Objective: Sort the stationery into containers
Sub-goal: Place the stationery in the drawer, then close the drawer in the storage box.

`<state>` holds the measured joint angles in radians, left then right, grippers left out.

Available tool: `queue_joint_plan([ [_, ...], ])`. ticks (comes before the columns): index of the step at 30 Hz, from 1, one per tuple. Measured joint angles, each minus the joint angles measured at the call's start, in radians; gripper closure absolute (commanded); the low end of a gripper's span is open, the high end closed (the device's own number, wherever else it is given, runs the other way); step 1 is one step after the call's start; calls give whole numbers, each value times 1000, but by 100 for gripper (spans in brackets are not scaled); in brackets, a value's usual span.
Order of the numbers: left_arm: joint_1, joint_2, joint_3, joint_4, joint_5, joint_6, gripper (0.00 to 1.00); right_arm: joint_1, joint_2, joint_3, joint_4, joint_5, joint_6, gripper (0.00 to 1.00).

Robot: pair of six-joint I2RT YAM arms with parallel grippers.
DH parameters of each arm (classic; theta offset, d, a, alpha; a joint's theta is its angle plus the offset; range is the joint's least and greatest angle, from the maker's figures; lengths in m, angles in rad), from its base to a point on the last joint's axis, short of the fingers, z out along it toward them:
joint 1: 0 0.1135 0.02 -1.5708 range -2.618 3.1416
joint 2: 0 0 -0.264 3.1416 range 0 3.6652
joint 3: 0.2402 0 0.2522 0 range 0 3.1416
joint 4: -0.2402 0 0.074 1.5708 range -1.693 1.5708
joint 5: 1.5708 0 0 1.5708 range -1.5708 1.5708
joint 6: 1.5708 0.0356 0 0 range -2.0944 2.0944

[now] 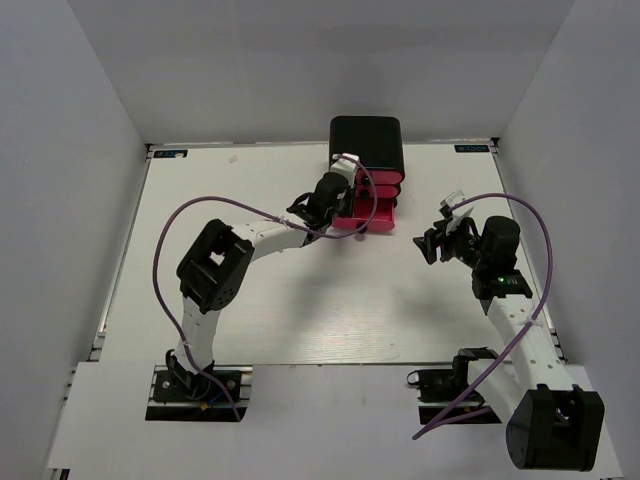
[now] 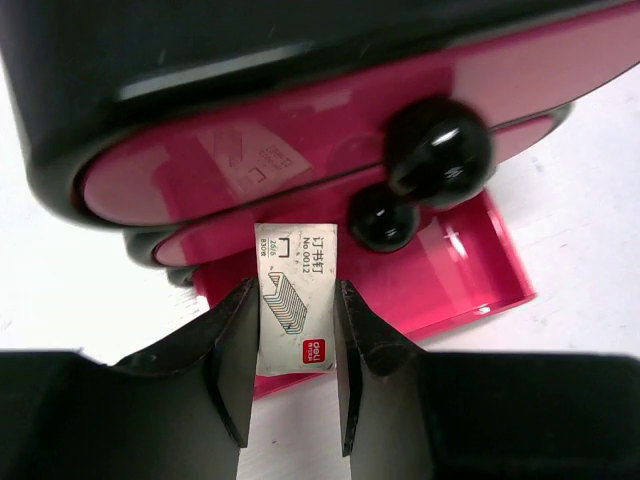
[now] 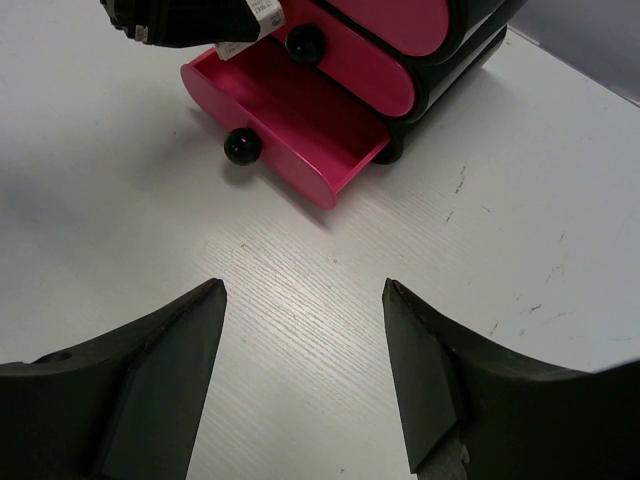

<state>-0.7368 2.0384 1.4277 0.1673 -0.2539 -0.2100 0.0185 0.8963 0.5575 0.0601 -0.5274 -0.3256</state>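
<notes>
while the left gripper [image 2: 294,315] clamps it, the staple box [image 2: 297,275] reads "no 0012".

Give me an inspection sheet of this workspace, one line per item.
Surface: white table, with faint scuff marks near the cabinet.
Job's things: black cabinet with three pink drawers. The bottom drawer is pulled open, and the part of its inside that shows is empty. A white staple box is held above it.
Clutter: nothing seen.
Grippers: left gripper is shut on the staple box. Right gripper is open and empty over bare table.
Cables: a purple cable loops beside each arm.
Surroundings: plain grey walls on three sides.
</notes>
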Motion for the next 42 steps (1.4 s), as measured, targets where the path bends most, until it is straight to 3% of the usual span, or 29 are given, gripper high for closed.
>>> queue_joint_plan([
  [5, 0, 3, -13, -2, -26, -11, 84, -2, 0, 0, 0, -1, 0, 30],
  [7, 0, 5, -11, -5, -28, -16, 70, -3, 0, 0, 0, -1, 0, 30],
  [11, 0, 27, 15, -21, -31, -26, 56, -3, 0, 0, 0, -1, 0, 30],
  [20, -2, 52, 28, -39, -43, -50, 42, -3, 0, -1, -1, -28, -11, 30],
  [24, -2, 31, 2, -32, -40, -66, 42, -3, 0, -16, -2, -69, -27, 29],
  [27, -3, -19, -40, -34, -19, -87, 56, -3, 0, -31, -6, -103, -41, 29],
  [28, -3, -49, -64, -34, -9, -96, 78, -3, 0, -34, -9, -113, -45, 30],
  [29, -3, -83, -88, -37, 4, -110, 93, -3, 0, -36, -8, -124, -49, 32],
  [30, -3, -119, -117, -33, 17, -116, 100, -3, 0, -37, -8, -134, -51, 35],
  [34, -2, -356, -307, -3, 63, -183, 100, -3, 18, -38, -6, -163, -57, 49],
  [35, -2, -429, -383, 32, 81, -210, 95, -3, 29, -38, -7, -165, -55, 50],
  [37, -2, -525, -503, 91, 123, -275, 76, -3, 49, -38, -8, -164, -54, 50],
  [38, -2, -539, -539, 116, 142, -301, 58, -3, 55, -38, -8, -164, -53, 50],
  [41, 0, -481, -632, 249, 221, -426, 44, -3, 55, -38, -8, -158, -51, 48],
  [42, 0, -441, -652, 294, 242, -467, 44, -3, 54, -38, -8, -155, -51, 48],
])
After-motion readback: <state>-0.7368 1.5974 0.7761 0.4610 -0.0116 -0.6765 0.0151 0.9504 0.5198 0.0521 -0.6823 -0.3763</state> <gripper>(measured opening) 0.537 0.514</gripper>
